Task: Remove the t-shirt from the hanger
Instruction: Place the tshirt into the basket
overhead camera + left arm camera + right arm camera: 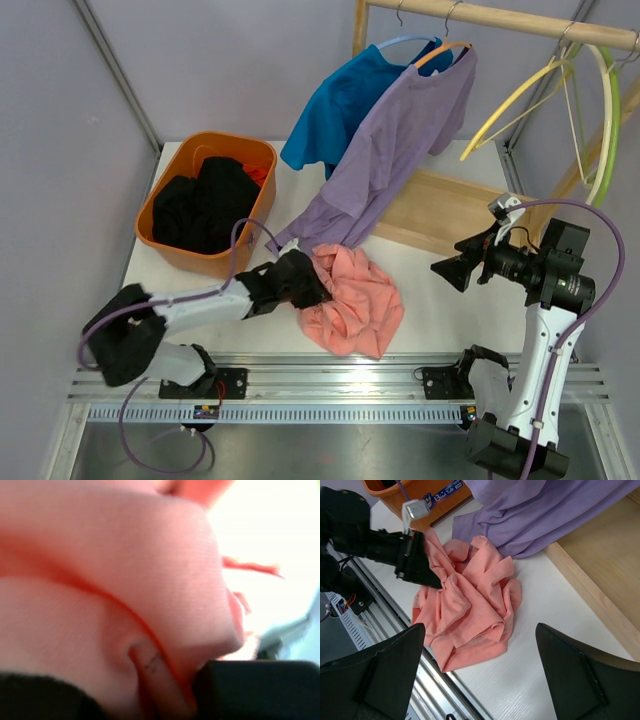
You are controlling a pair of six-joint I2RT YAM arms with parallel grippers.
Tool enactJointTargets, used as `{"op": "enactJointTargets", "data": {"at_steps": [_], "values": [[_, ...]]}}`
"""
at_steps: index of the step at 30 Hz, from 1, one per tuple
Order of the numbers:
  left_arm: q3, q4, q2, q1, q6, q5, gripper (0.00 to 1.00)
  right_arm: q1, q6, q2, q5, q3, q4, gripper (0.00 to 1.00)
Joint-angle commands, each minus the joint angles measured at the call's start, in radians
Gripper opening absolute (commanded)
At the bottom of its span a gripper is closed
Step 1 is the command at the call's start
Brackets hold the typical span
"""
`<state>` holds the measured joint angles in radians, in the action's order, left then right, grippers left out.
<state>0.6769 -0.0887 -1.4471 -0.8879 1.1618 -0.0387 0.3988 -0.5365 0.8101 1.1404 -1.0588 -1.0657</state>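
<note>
Top external view: my left gripper (318, 288) lies low over the white table (450, 330), clenched on the left edge of a crumpled pink t-shirt (355, 305). That shirt sits in a heap on the table, near the front edge and between my two arms.

Just behind it, the hem of a purple t-shirt (400, 150) trails down onto the table and touches the pink heap. Its collar hangs on an orange hanger (447, 48) hooked over a wooden rail (500, 18). A blue t-shirt (335, 110) hangs beside it on a blue hanger (400, 41), partly behind the purple one. Two bare hangers, one yellow (520, 95) and one green (612, 130), dangle at the right end of the rail. A wooden board (440, 210) lies on the table under the purple shirt.

At the left rear stands an orange basket (150, 215) holding dark clothes (205, 205).

My right gripper (447, 272) hovers above the table to the right of the pink shirt, well apart from it, pointing toward it. Its jaws are spread wide with nothing between them.

Left wrist view: pink cloth fills nearly the whole frame, blurred, and a fold of it is pinched between my dark fingers (260, 690) at the bottom edge.
</note>
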Motion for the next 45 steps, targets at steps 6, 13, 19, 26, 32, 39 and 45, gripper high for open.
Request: {"op": "enactJointTargets", "data": {"at_steps": [6, 13, 19, 26, 32, 39, 45], "values": [[0.099, -0.260, 0.499, -0.026, -0.338, -0.128, 0.00, -0.005, 0.023, -0.025, -0.008, 0.008, 0.046, 0.99], [0.451, -0.603, 0.695, -0.023, -0.604, -0.390, 0.00, -0.005, 0.038, -0.034, -0.007, 0.029, 0.076, 0.99], [0.747, -0.738, 0.634, -0.017, -0.841, -0.605, 0.00, -0.005, 0.046, -0.040, -0.010, 0.043, 0.095, 0.99], [0.967, -0.683, 0.505, 0.142, -1.036, -0.618, 0.00, -0.005, 0.053, -0.063, -0.018, 0.069, 0.121, 0.99], [1.153, -0.609, 0.337, 0.340, -1.080, -0.462, 0.00, -0.005, 0.047, -0.055, -0.018, 0.074, 0.121, 0.99], [1.602, -0.589, 0.078, 0.608, -1.012, -0.291, 0.00, -0.005, 0.044, -0.035, -0.013, 0.074, 0.118, 0.99], [1.629, -0.475, 0.034, 0.800, -0.889, -0.299, 0.00, -0.005, 0.030, -0.020, -0.007, 0.071, 0.096, 0.99]]}}
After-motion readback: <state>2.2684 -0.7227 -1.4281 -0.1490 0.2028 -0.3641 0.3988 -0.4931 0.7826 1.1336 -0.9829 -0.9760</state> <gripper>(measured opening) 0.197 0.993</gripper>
